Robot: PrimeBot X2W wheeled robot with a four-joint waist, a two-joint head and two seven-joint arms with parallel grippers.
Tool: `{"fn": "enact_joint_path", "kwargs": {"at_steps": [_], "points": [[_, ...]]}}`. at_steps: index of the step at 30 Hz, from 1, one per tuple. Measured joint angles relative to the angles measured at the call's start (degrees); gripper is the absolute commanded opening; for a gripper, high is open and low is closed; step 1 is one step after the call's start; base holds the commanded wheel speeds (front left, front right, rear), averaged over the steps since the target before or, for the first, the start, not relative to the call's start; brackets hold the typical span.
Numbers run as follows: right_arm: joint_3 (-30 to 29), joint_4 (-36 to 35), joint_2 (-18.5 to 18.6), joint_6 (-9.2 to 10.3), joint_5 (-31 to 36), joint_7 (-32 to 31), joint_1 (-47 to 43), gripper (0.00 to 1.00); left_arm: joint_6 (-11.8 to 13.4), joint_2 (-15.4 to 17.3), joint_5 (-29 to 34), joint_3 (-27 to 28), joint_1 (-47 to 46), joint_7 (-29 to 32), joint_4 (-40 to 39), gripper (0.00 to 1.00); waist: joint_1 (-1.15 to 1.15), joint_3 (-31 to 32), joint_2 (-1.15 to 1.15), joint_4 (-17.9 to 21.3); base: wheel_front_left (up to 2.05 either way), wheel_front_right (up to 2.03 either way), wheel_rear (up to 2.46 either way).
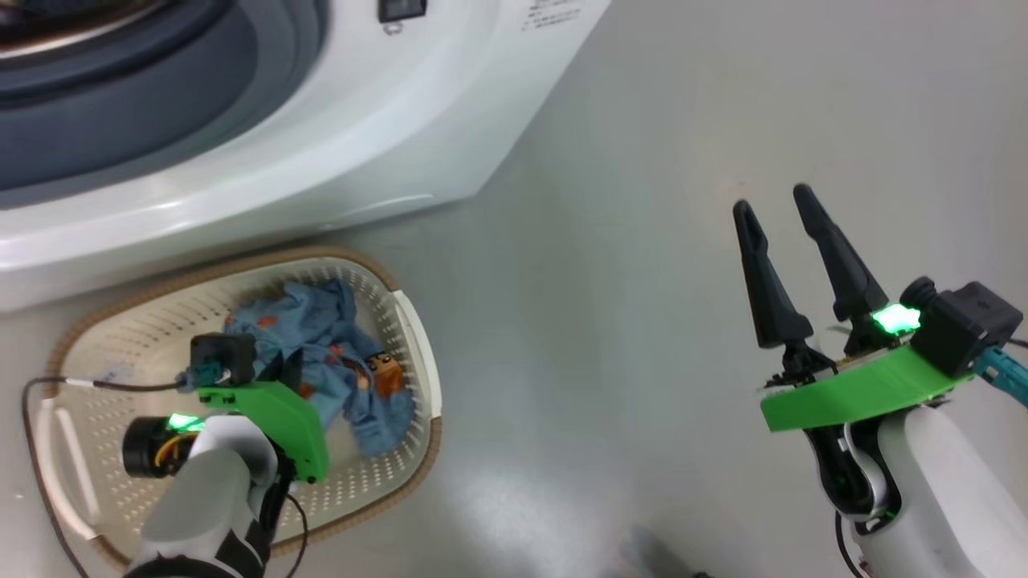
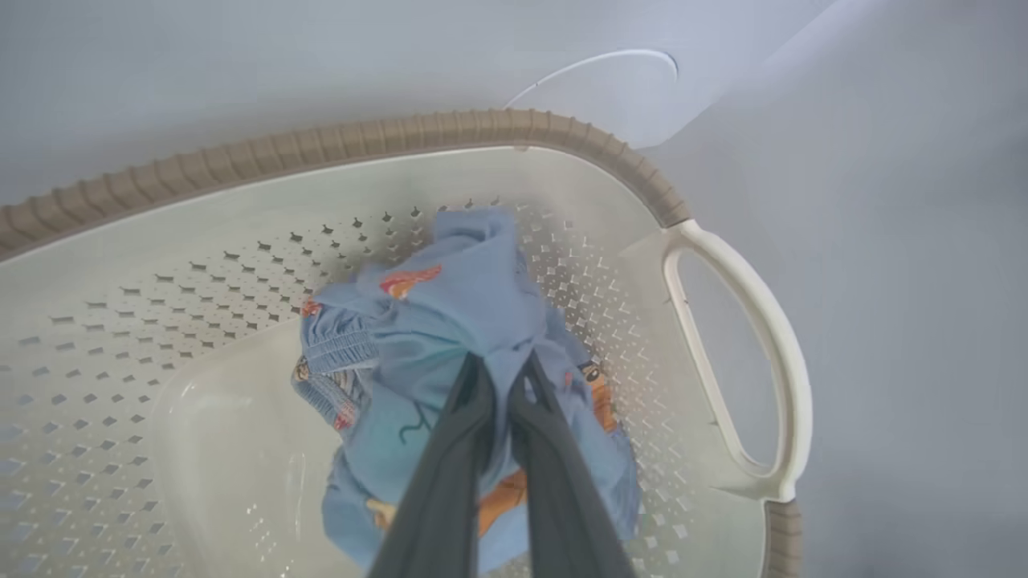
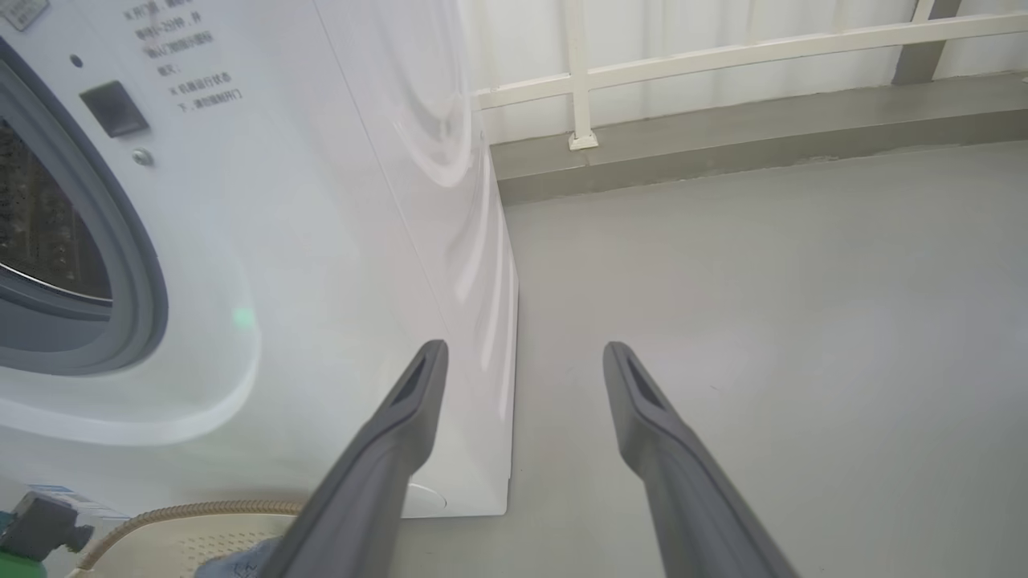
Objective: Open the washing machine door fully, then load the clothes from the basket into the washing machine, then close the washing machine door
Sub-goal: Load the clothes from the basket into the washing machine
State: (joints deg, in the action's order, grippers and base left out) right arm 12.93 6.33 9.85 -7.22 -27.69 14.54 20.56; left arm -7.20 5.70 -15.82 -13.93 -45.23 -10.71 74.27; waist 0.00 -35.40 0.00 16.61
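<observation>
You had the washer [image 1: 450, 112] standing open; loading looked barely begun. Your left jaws were clenched on the clothes [image 2: 458, 313], down in the basket [image 2: 321, 148] beside it; right jaws hung released. Closing remained.

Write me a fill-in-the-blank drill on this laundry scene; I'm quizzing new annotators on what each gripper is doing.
1. The left gripper is shut on the clothes inside the ____.
2. The right gripper hangs over the bare floor with its jaws ____.
3. The pinched clothes are mostly light ____ with orange-brown prints.

Missing words: basket; open; blue.
</observation>
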Motion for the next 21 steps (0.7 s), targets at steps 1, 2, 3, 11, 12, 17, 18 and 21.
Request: {"fn": "enact_joint_path", "kwargs": {"at_steps": [1, 2, 3, 11, 12, 17, 18, 21], "points": [[-0.02, 0.18, 0.15, 0.0, 0.0, 0.0, -0.38, 1.0, -0.01, -0.21, -0.43, -0.35, 0.19, -0.34, -0.09, 0.0, 0.0, 0.52, 0.0, -0.28, 0.0, 0.0, 0.0], [-0.12, 0.3, 0.4, 0.0, 0.0, 0.0, -0.85, 1.0, -0.01, -0.41, -0.92, -0.66, 0.47, -0.74, -0.34, 0.0, 0.0, 1.04, 0.0, -0.58, 0.0, 0.0, 0.0], [-0.2, 0.38, 0.7, 0.0, 0.0, 0.0, -1.29, 1.0, -0.07, -0.59, -1.59, -0.96, 0.8, -1.03, -0.54, 0.0, 0.0, 1.54, 0.0, -0.9, 0.0, 0.0, 0.0], [-1.35, 0.92, 1.38, 0.0, 0.0, 0.0, -1.7, 1.0, -0.09, -1.33, -5.88, -3.64, 2.63, -3.0, -3.46, 0.0, 0.0, 5.1, 0.0, -3.35, 0.0, 0.0, 0.0], [-1.63, 0.94, 1.51, 0.0, 0.0, 0.0, -2.26, 1.0, -0.09, -1.34, -6.38, -3.93, 3.02, -3.02, -4.02, 0.0, 0.01, 5.57, 0.0, -3.57, 0.0, 0.0, 0.0], [-1.91, 1.69, 2.38, 0.0, 0.0, 0.0, -4.81, 1.0, -0.09, -1.05, -8.86, -4.64, 5.89, -3.49, -8.56, 0.0, 0.0, 8.58, 0.0, -4.76, 0.0, 0.0, 0.0], [-1.96, 1.79, 2.57, 0.0, 0.0, 0.0, -4.97, 1.0, -0.09, -0.97, -9.03, -4.5, 6.44, -3.5, -9.95, 0.0, 0.0, 9.13, 0.0, -4.94, 0.0, 0.0, 0.0], [-2.12, 1.83, 2.88, 0.0, 0.01, 0.0, -6.03, 1.0, -0.09, -0.62, -9.1, -3.93, 8.45, -3.5, -13.73, 0.0, 0.0, 10.87, 0.0, -5.46, 0.0, 0.0, 0.0]]}}
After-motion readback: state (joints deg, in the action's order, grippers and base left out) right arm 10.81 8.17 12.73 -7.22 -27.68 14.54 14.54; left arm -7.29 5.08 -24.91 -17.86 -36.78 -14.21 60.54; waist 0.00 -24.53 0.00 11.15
